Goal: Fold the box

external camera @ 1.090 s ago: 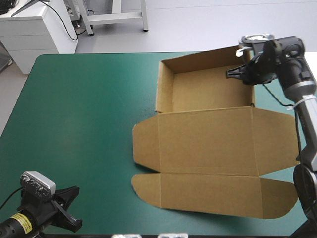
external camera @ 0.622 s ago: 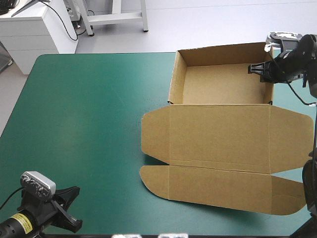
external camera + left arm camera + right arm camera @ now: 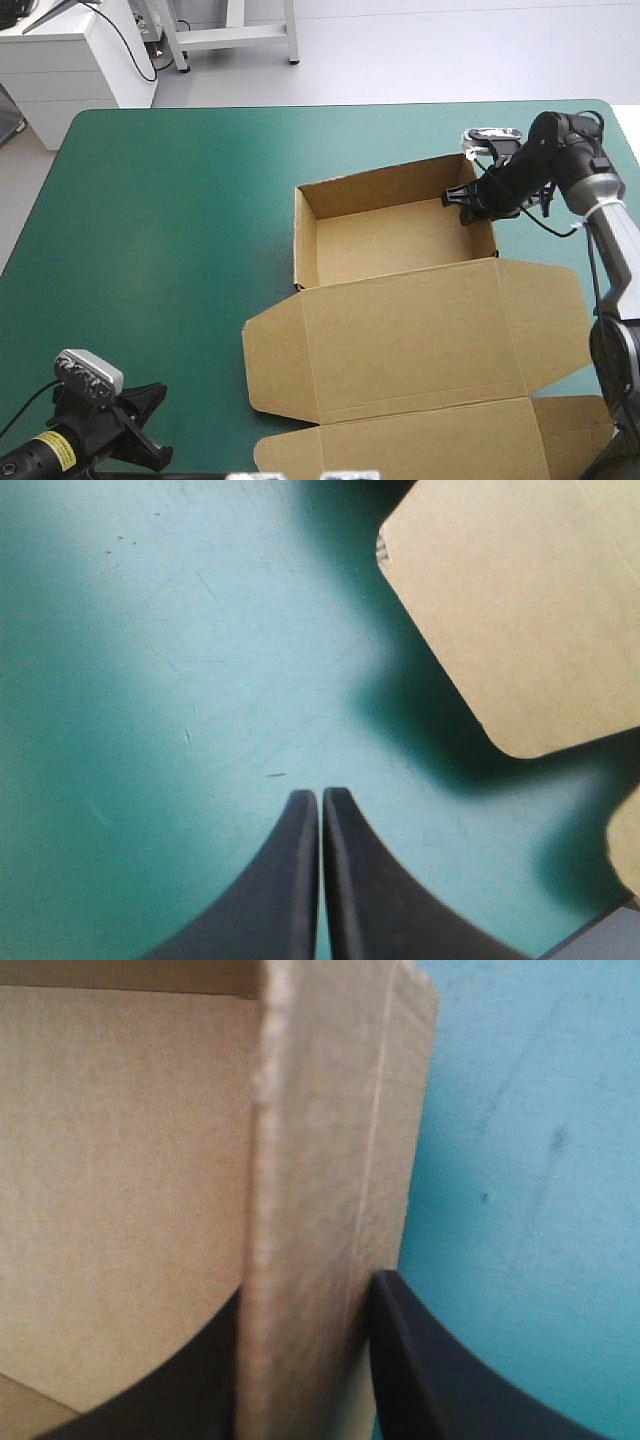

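Cover [image 3: 170, 220], near-left corner: left gripper [image 3: 320, 795] low over the teal-green, black fingers pressed together, holding nothing.
Box [image 3: 400, 330]: brown, on the right half; lid flat nearest, a flap ahead of the left gripper; open tray beyond.
Tray's right wall: right gripper [image 3: 465, 197] pinched onto it, one finger inside, one outside.

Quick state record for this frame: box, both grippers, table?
box: brown cardboard box, open tray with walls raised, lid and flaps flat toward the near edge
right arm: right gripper, jaws shut on the tray's right wall, one inside, one outside
left arm: left gripper, jaws shut, empty, apart from the box
surface: teal-green table cover
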